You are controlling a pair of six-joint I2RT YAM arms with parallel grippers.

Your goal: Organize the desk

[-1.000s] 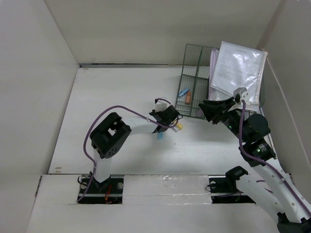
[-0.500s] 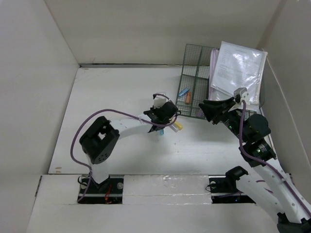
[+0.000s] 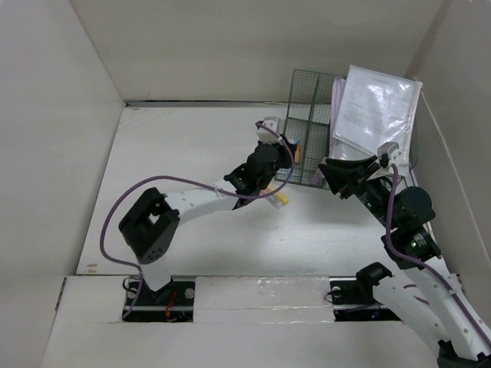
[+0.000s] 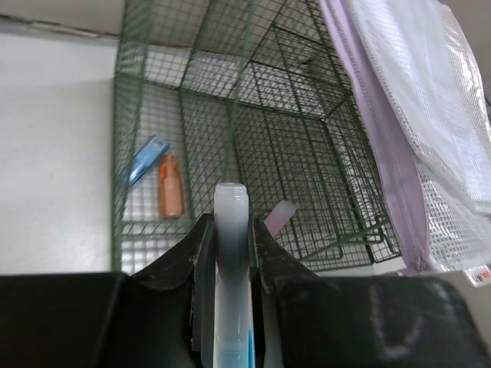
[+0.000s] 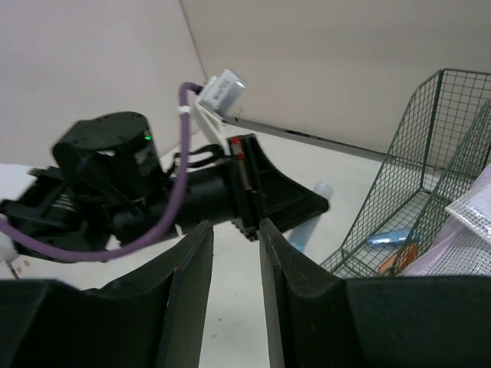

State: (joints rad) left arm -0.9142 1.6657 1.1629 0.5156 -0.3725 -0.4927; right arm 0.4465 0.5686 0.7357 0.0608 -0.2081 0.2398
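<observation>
My left gripper [image 4: 230, 226] is shut on a translucent marker with a blue body [image 4: 230, 261]. It holds the marker up at the near left edge of the dark green wire rack [image 4: 253, 107]. In the top view the left gripper [image 3: 280, 157] hovers at the left edge of the rack [image 3: 307, 123]. A blue item [image 4: 144, 159] and an orange item [image 4: 171, 186] lie in the rack's left compartment. My right gripper [image 3: 330, 176] is open and empty, just right of the left gripper. Its view shows the left gripper [image 5: 253, 192] and the marker tip [image 5: 311, 218].
A yellow item [image 3: 282, 198] lies on the desk below the left gripper. A mesh pouch with a purple zip [image 4: 414, 100] and a sheet of papers in plastic [image 3: 376, 107] stand in the rack's right side. White wall panels enclose the desk.
My left arm has lifted the marker off the desk and carried it up and towards the rack. My right gripper has shifted slightly.
</observation>
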